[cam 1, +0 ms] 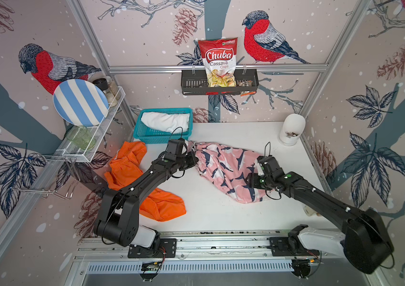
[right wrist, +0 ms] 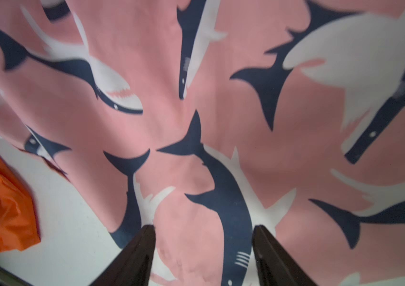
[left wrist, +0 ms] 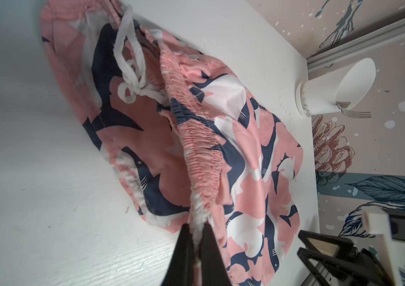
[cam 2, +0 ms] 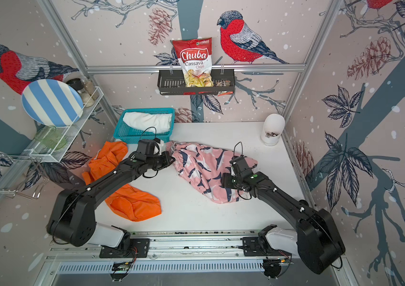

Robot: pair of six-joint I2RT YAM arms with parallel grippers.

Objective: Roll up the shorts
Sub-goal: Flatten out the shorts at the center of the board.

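- While lying unrolled on the white desk (cam 1: pixel 221 213), one pair of pink shorts (cam 1: pixel 231 168) printed with navy-and-white sharks: waistband end just beside the front right corner of the teal basket (cam 1: pixel 138 135), legs trailing away from it toward the robot's right.
- Three pairs of shorts counted in both top views, one of each colour.
- One pair of white shorts (cam 1: pixel 164 121) bundled inside the basket.
- One pair of orange shorts (cam 1: pixel 164 205) crumpled in front of the basket's left end, partly under the left arm, well apart from the pink pair.
- Left fingers (left wrist: pixel 181 252) pinched tight on the gathered waistband of the pink shorts, with one white drawstring loose farther along that band.
- Right fingers (right wrist: pixel 142 247) spread wide over the leg fabric of the pink shorts, away from the basket; contact with the cloth impossible to tell.
- Two black arms and one basket.
- One white holder (cam 1: pixel 291 128) well to the right of the basket by the back wall, with one fork (left wrist: pixel 356 113) showing at its mouth.
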